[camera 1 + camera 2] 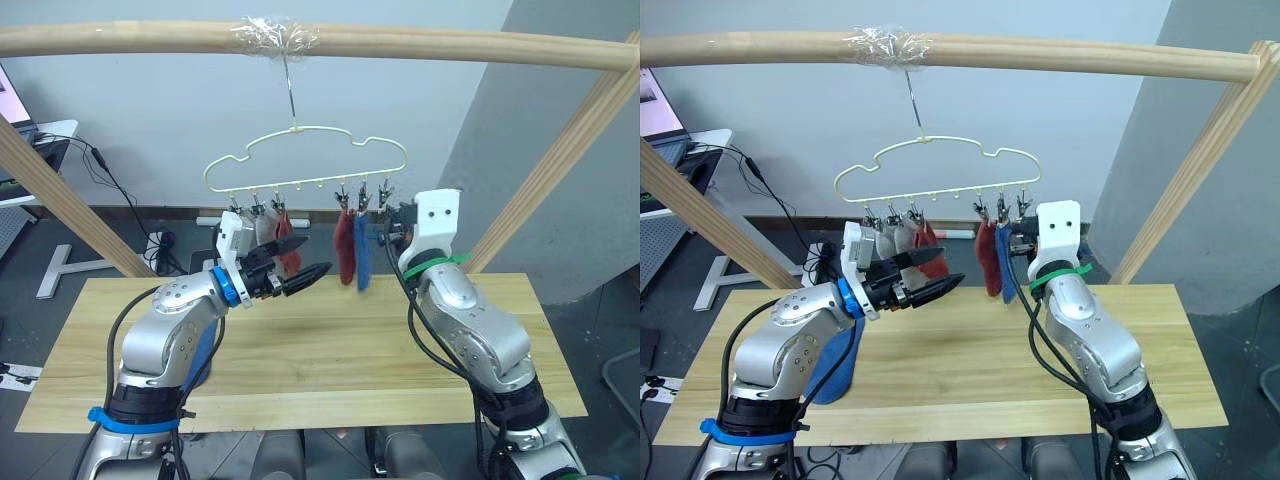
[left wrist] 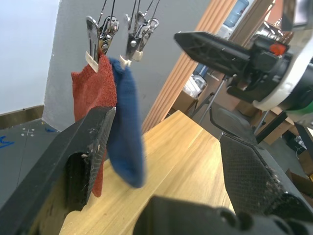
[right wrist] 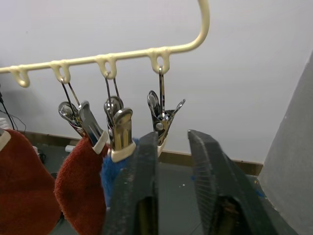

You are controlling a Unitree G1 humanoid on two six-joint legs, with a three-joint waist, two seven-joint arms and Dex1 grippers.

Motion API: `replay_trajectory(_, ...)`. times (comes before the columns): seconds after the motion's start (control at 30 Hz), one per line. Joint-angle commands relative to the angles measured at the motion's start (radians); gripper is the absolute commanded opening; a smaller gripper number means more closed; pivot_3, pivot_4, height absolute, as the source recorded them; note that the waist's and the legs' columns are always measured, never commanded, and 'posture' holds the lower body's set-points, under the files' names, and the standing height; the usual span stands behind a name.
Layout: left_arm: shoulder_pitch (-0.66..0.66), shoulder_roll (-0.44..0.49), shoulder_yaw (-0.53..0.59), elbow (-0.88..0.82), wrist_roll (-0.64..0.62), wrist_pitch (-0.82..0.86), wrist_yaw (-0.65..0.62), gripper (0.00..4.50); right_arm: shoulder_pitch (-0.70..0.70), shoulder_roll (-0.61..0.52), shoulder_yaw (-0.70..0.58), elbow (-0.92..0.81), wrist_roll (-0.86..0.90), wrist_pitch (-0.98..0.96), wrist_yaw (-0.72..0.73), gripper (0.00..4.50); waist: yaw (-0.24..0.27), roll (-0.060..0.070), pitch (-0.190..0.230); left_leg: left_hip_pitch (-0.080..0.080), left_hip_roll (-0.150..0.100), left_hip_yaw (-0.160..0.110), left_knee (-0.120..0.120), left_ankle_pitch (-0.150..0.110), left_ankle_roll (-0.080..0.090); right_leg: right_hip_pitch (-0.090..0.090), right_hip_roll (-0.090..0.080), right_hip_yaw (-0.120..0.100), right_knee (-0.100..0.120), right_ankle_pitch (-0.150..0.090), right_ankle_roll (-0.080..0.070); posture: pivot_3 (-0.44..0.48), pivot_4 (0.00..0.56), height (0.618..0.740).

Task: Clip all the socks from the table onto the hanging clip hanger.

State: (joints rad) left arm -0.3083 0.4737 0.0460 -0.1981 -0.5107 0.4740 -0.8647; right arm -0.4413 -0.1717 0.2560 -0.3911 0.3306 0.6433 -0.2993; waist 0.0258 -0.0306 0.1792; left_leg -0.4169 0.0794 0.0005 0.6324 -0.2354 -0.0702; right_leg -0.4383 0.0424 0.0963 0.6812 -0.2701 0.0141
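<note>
You will find no words, numbers, labels or signs to read in any of these pictures.

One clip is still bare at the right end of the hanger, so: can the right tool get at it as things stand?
Probably yes. The right tool is raised right at the empty clip, fingers nearly shut just short of it, with nothing between; the blue sock hangs beside it on the next clip.
</note>
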Motion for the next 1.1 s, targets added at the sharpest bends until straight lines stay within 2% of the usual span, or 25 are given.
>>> replay_trajectory(0.03,0.014,0.006,0.019,-0.006,-0.019,-0.04,-0.028,3.94,-0.035,0.039,-0.033,0.025,-0.05,-0.036,0.027,1.06,0.0,0.0,0.0,0.0,0.0,0.0,0.0,0.0,0.0,0.0,0.0,0.0,0.0,0.0,0.0,0.199,0.143,0.74)
replay_trajectory(0.4,0.012,0.006,0.018,0.029,-0.011,-0.081,-0.044,3.94,-0.045,0.118,-0.07,0.08,-0.151,-0.044,0.084,1.06,0.002,0.0,-0.001,0.0,0.0,0.0,0.001,0.0,0.0,0.0,0.0,0.0,0.001,0.0,0.0,0.202,0.145,0.74)
replay_trajectory(0.63,-0.002,-0.002,0.002,-0.001,-0.014,-0.06,-0.015,3.94,-0.065,0.159,-0.093,0.105,-0.19,-0.046,0.108,3.2,0.003,0.0,-0.001,0.0,0.0,0.0,0.002,0.0,0.0,0.0,0.0,0.0,0.002,0.001,0.0,0.208,0.154,0.74)
replay_trajectory(1.1,-0.016,-0.006,-0.005,-0.017,-0.014,-0.044,0.003,3.94,-0.158,0.214,-0.145,0.237,-0.255,-0.082,0.119,3.2,0.003,0.0,-0.001,0.0,0.0,-0.001,0.007,0.0,0.0,0.0,0.0,0.0,0.008,0.001,0.0,0.214,0.16,0.74)
